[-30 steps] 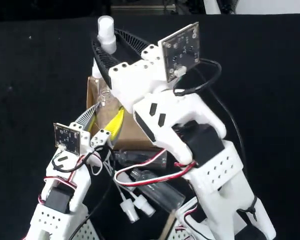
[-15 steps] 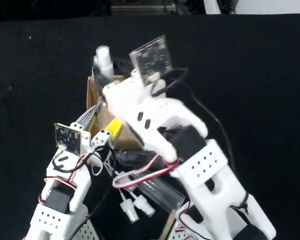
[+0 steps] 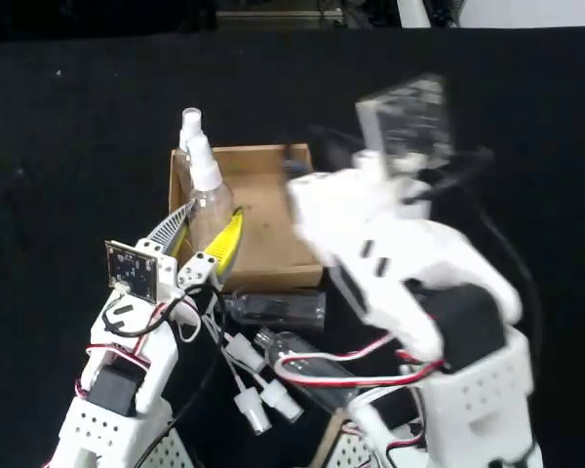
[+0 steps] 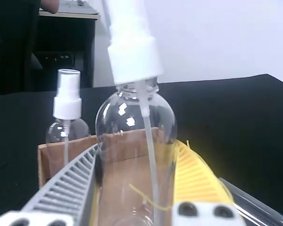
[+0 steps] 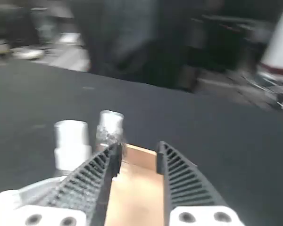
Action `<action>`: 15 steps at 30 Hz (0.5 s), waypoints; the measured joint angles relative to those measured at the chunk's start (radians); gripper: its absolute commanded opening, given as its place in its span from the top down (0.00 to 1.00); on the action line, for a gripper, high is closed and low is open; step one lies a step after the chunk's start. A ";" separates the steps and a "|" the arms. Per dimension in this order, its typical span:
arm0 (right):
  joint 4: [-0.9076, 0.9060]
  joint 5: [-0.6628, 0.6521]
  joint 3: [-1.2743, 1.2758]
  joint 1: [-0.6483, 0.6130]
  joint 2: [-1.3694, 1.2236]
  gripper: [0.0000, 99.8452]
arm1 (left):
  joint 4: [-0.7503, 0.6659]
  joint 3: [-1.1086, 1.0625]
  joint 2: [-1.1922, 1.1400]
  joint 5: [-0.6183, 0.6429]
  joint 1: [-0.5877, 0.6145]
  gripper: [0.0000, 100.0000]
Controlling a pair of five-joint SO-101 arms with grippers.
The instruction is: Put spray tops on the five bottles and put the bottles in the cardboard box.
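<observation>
My left gripper (image 3: 213, 211) is shut on a clear bottle (image 4: 132, 141) and holds it upright over the near left corner of the cardboard box (image 3: 273, 219). A white spray top (image 4: 132, 47) sits in this bottle's neck, its tube running down inside. Just behind it, a second bottle (image 4: 66, 127) with a spray top (image 3: 190, 125) stands in the box's far left corner. My right gripper (image 5: 139, 155) hangs open and empty above the box (image 5: 134, 193), with the right arm (image 3: 400, 244) raised on the right.
Two clear bottles without tops (image 3: 273, 308) (image 3: 312, 369) lie on the black table in front of the box. Loose white spray tops (image 3: 244, 351) (image 3: 263, 400) lie beside them, between the two arm bases.
The right gripper brought the spray top down onto the held bottle, let go and swung away to the right. The left arm kept still.
</observation>
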State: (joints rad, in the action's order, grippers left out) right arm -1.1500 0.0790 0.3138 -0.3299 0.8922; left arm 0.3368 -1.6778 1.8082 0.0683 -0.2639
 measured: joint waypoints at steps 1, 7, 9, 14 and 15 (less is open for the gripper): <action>-0.002 0.000 0.043 0.051 0.020 0.92 | 0.000 0.000 0.000 0.000 -0.009 0.95; 0.130 0.000 0.457 0.238 0.107 0.92 | 0.000 0.000 0.000 0.000 -0.034 0.95; 0.244 0.000 0.615 0.247 0.123 0.92 | 0.000 0.000 0.000 0.000 -0.028 0.95; 0.486 0.000 0.881 0.256 0.133 0.92 | -0.080 0.000 0.000 0.000 0.161 0.95; 0.505 0.000 0.902 0.258 0.133 0.92 | -0.106 0.000 0.000 0.000 0.207 0.95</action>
State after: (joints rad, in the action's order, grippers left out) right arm -0.6452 0.0790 1.2160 -0.0721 1.0257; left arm 0.2309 -1.6778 1.8082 0.0683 -0.0568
